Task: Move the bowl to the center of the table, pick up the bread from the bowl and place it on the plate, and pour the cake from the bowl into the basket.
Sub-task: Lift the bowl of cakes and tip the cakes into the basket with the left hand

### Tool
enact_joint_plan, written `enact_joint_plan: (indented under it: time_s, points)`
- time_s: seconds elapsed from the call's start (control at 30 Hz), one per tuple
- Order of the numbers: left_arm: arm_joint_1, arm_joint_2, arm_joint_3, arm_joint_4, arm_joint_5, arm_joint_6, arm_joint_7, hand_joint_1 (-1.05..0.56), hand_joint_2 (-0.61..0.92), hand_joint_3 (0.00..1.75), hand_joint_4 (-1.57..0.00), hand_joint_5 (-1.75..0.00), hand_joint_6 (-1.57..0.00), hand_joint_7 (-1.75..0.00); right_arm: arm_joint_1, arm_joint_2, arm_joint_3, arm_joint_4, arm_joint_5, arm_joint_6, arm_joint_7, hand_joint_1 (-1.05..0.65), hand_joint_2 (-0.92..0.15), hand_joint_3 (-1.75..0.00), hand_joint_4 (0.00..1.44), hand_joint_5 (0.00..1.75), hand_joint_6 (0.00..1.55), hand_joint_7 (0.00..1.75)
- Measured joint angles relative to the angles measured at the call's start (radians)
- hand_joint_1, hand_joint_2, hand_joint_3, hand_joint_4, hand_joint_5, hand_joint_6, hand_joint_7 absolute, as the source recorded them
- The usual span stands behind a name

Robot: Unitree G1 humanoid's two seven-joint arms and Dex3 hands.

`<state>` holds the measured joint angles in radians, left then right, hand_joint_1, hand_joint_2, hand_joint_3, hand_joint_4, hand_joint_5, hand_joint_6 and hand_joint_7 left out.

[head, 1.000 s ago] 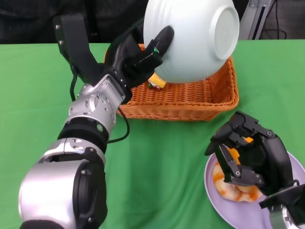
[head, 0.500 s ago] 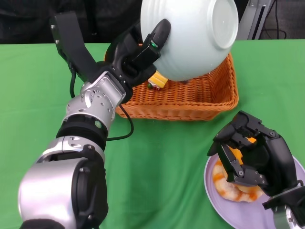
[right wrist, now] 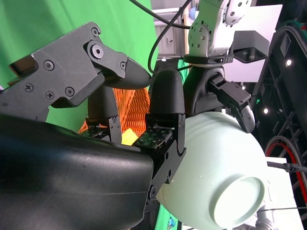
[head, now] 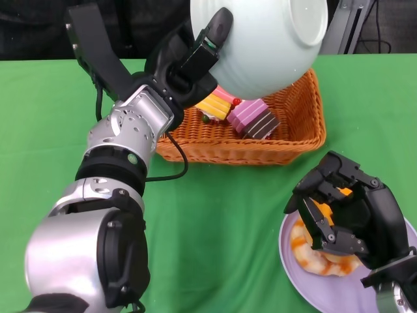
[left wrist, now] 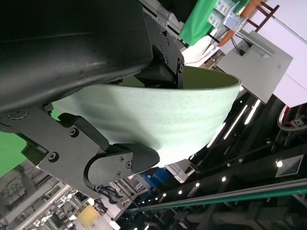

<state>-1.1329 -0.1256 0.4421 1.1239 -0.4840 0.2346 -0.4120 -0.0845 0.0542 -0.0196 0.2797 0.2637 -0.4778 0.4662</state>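
My left hand (head: 189, 68) grips the rim of the pale green bowl (head: 260, 45) and holds it tipped on its side above the orange wicker basket (head: 287, 138). In the basket lie a yellow-and-pink cake (head: 217, 105) and a pink-and-brown cake (head: 253, 119). The left wrist view shows the bowl (left wrist: 158, 115) pinched in that hand's fingers (left wrist: 120, 160). My right hand (head: 345, 215) hovers over the bread (head: 313, 259) on the lilac plate (head: 303, 280), fingers curled shut. In the right wrist view the fingers (right wrist: 163, 124) hold nothing, and the bowl (right wrist: 216, 177) shows beyond them.
The green table cloth (head: 221, 215) lies bare between the basket and the plate. My left forearm (head: 124, 143) crosses the table's left half. The plate sits at the near right corner, partly cut off by the picture's edge.
The left hand has lifted and tipped the bowl a little further. A pink-and-brown cake now lies in the basket beside the yellow one. The right hand has stayed over the plate.
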Motion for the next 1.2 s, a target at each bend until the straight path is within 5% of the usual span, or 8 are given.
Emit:
enact_joint_plan:
  time_s: [1.2]
  points:
    - [-0.046, 0.000, 0.108, -0.002, -0.114, 0.154, 0.104, -0.13, 0.84, 0.81, -0.65, -1.75, -0.50, -1.74, 0.021, -0.019, 0.000, -0.037, 0.000, 0.030, 0.001, -0.11, -0.56, -0.98, 0.73, 1.59, 0.64, 1.30]
